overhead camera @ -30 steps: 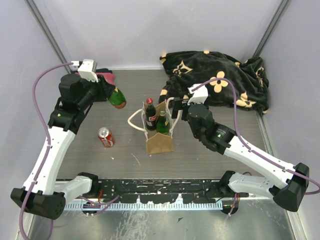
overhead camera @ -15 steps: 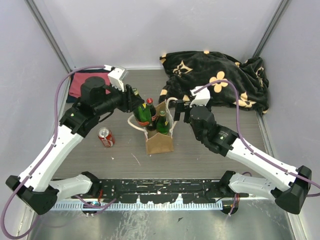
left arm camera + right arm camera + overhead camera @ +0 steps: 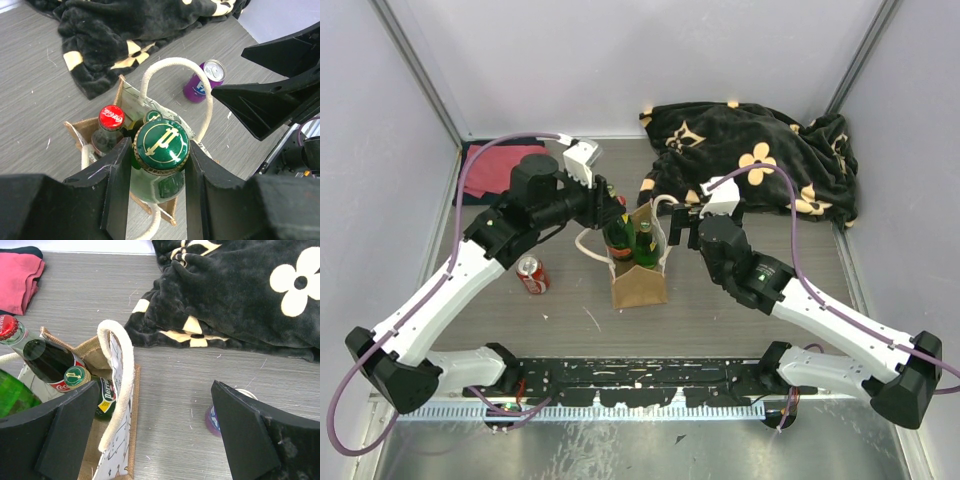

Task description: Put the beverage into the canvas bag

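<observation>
Since a second ago the left arm has swung in from the far left of the grey wood-grain desk [image 3: 570, 330] and now reaches over the bag, while the right arm has scarcely shifted. At the far right a black plush blanket with cream flowers [image 3: 760, 160] lies heaped, and a folded red cloth [image 3: 490, 160] sits far left; neither is in the path.

The small upright tan canvas bag with white rope handles [image 3: 640, 285] stands mid-desk between the two arms. The left hand [image 3: 603, 207] is clamped narrow around the neck of the beverage, a green glass bottle with a green-and-gold cap [image 3: 161, 141]. It hangs neck-up, long axis near vertical, straight over the left part of the bag's mouth. How far its base has sunk past the rim I cannot tell.

A dark cola bottle with a red cap [image 3: 111, 116] and a second green bottle [image 3: 646, 245] stand in the bag already, so the free slot looks tight, and a white rope handle [image 3: 175, 61] loops close by. The right hand [image 3: 155, 386] is spread wide, holding nothing, just beside the bag's right wall.

A red soda can [image 3: 531, 274] sits left of the bag, and a purple can [image 3: 206, 80] sits on its right, near the right hand. What remains looks like a straight lowering, then letting go.
</observation>
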{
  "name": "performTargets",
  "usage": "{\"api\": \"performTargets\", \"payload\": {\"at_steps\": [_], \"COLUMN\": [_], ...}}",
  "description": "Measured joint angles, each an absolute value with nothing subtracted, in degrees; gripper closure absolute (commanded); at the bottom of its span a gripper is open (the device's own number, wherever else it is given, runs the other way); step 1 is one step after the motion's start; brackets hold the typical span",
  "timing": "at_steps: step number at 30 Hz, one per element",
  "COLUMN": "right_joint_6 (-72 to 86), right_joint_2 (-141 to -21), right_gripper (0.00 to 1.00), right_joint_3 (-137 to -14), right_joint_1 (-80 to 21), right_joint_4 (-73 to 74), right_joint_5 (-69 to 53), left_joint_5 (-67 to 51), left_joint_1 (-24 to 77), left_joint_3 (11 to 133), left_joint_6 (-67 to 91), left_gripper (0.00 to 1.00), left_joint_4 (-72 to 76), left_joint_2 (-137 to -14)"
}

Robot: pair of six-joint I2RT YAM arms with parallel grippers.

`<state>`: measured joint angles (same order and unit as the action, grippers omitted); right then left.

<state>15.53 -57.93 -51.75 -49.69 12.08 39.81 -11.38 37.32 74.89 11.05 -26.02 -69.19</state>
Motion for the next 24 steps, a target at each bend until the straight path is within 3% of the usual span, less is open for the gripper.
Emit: {"api": "performTargets", "payload": {"at_steps": [24], "right_joint_6": [18.26], "right_joint_2": [-60.84], "right_gripper": [0.0], "right_joint_3": [-51.42], "right_joint_1": [-49.69], "right_joint_4": [10.72], "right_joint_5": [38.11], "left_joint_5": [-8.23], "left_joint_1": [37.8], "left_joint_3": [59.79], "left_joint_6": [7.7], "left_gripper": [1.0], "left_joint_4": [-15.4], "left_joint_2": [-72.12]}}
